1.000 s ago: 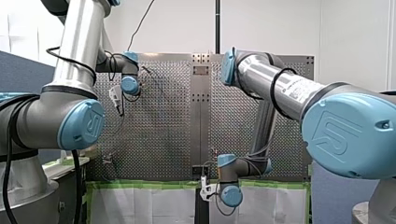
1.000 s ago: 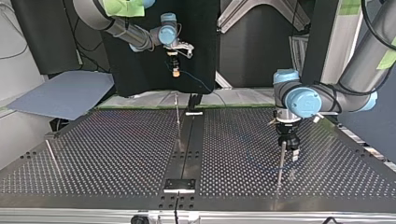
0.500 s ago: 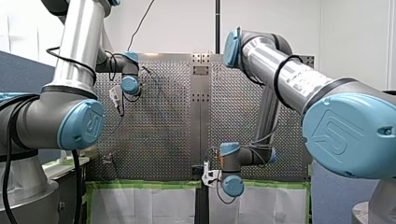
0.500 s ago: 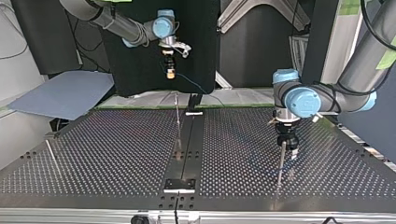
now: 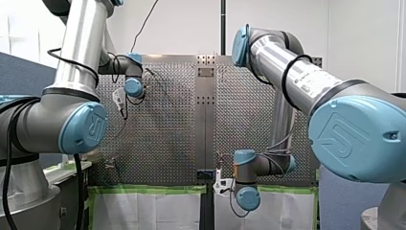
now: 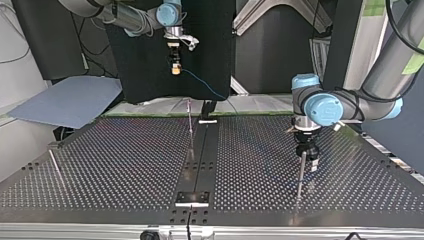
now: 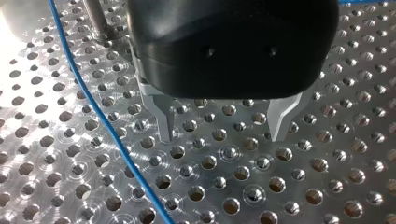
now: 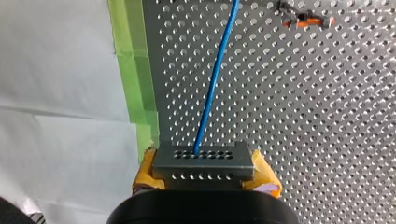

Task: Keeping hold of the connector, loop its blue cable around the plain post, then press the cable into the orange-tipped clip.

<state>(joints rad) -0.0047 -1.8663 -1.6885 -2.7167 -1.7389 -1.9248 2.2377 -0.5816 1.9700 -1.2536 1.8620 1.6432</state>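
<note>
Around the connector [image 8: 203, 161], my right gripper [image 6: 174, 67] had its yellow pads [image 8: 147, 170] clamped. The blue cable [image 8: 215, 79] ran ahead of the connector, with the orange-tipped clip [image 8: 308, 21] further ahead. Well right of the connector in the top view, my left gripper [image 7: 222, 135] hung with fingers spread, empty. Judged risk: tension twisting the connector loose, or the cable snagging those fingers.

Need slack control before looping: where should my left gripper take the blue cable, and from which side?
Probably the straight run of blue cable beside my left gripper, from above with open fingers straddling it crosswise: it is thin and runs slantwise over the table, outside the fingers now.
</note>
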